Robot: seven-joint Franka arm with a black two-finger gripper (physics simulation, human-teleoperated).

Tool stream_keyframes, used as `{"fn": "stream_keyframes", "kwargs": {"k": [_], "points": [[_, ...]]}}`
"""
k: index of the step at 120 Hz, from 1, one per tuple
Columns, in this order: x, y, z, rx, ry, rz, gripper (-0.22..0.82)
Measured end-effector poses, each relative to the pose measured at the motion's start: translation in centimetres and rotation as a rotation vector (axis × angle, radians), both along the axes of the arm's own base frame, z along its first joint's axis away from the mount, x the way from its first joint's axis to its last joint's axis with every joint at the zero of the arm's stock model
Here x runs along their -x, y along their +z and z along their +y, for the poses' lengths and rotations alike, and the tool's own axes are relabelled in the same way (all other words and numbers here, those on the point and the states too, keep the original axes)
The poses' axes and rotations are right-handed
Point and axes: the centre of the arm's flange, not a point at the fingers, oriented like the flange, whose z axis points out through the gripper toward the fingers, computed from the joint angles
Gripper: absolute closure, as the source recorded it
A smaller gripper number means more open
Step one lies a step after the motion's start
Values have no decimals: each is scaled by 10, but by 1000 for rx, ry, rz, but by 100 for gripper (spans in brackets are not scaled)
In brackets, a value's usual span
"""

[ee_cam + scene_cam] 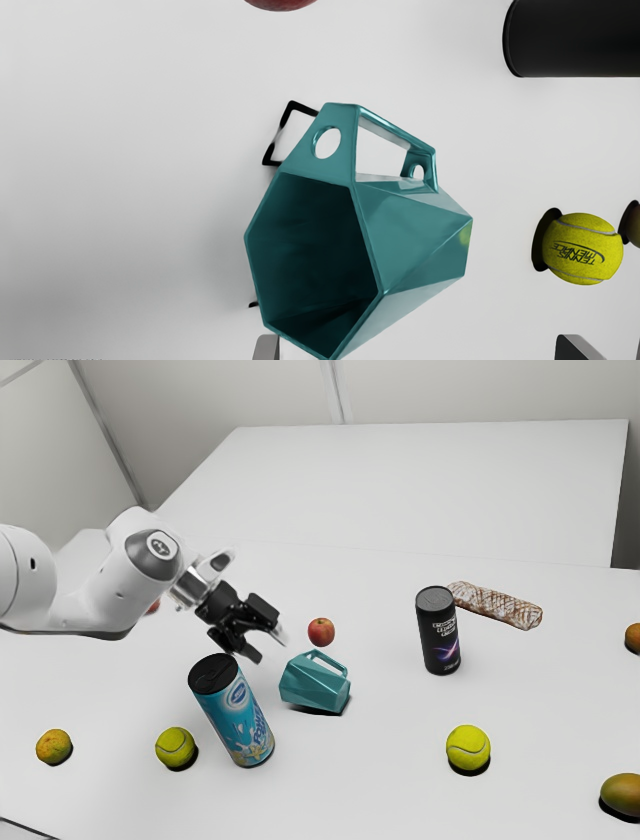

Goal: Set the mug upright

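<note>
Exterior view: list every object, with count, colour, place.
Faceted mug: one, teal, on its side, centre.
Lidded canister: one, blue, beside mug.
Long bread-like roll: one, brown-white, view's right.
Cylindrical can: one, black, by roll.
Fuzzy balls: two, yellow, foreground.
Round apple: one, red, behind mug.
Reddish thing: one, partly behind arm.
Small round fruits: two, orange, opposite sides.
Oval fruit: one, green-brown, view's lower right.
Flat table: one, white, underneath.
Robot arm: one, white, view's left.
Two-fingered hand: one, black, near mug.

red apple [321, 631] | black can [440, 635] | blue can [237, 715] | two tennis balls [468, 747]
</note>
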Motion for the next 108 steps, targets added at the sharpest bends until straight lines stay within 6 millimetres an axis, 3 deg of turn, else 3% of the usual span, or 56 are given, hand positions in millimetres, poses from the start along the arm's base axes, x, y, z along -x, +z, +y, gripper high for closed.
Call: {"fn": "stream_keyframes", "kwargs": {"k": [9,17,27,45,86,108], "points": [[-1,-1,15,0,18,-14,0],[-1,-2,17,1,12,-23,0],[-3,-9,7,9,-13,-27,0],[-8,-40,-10,74,-12,-16,0],[-2,-55,-31,238,-60,-8,1],[-3,-54,-36,288,-99,-35,46]]}}
